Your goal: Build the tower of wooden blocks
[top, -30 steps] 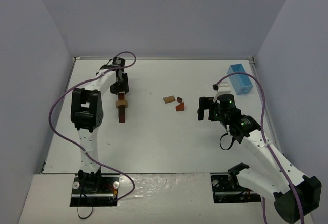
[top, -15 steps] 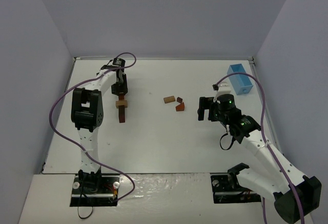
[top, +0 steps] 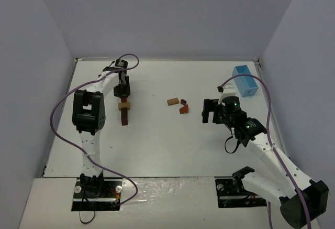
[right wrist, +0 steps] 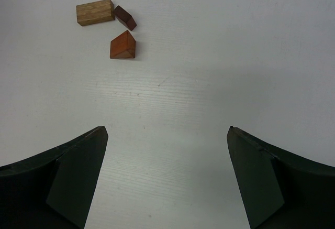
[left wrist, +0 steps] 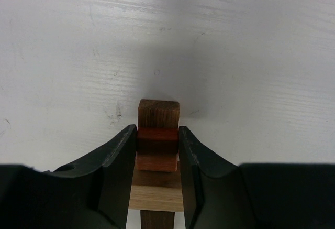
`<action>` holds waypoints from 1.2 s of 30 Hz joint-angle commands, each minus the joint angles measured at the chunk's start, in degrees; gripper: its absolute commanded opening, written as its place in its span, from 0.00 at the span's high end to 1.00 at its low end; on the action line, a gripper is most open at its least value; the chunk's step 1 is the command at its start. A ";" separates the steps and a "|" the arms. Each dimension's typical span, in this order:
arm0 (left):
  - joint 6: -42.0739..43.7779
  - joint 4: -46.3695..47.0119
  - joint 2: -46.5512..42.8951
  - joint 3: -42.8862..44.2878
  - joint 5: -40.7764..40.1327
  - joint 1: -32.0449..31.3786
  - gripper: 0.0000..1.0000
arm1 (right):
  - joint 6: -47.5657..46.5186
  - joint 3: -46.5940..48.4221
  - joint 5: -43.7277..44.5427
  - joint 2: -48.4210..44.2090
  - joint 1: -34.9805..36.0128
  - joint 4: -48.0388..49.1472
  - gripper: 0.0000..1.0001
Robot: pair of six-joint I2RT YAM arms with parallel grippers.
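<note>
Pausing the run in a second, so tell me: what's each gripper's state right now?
Left gripper: shut on the reddish-brown block in the wood block tower.
Right gripper: open, holding nothing.

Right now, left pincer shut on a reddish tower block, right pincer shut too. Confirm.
Not quite: the right pincer stands open, as the right wrist view shows. The left pincer is indeed shut on a reddish tower block.

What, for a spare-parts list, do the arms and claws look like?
The left arm and right arm are white with black joint housings; a purple cable loops along each. The left claw and right claw have curved black fingers.
</note>
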 commanded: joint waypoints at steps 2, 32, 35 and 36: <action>0.69 -0.38 -4.70 -0.42 -0.37 0.49 0.77 | 0.44 0.59 -0.33 -0.99 -0.10 2.67 0.05; 1.04 -1.03 -6.90 -0.42 -0.76 0.52 0.76 | 0.73 0.15 -0.51 -1.20 -0.10 2.71 0.05; 0.95 -1.12 -6.90 -0.62 -0.46 0.51 0.76 | 0.79 0.21 -0.60 -1.19 -0.16 2.76 0.05; 0.91 -1.11 -6.90 -0.68 -0.46 0.53 0.76 | 0.75 0.24 -0.64 -1.21 -0.14 2.76 0.05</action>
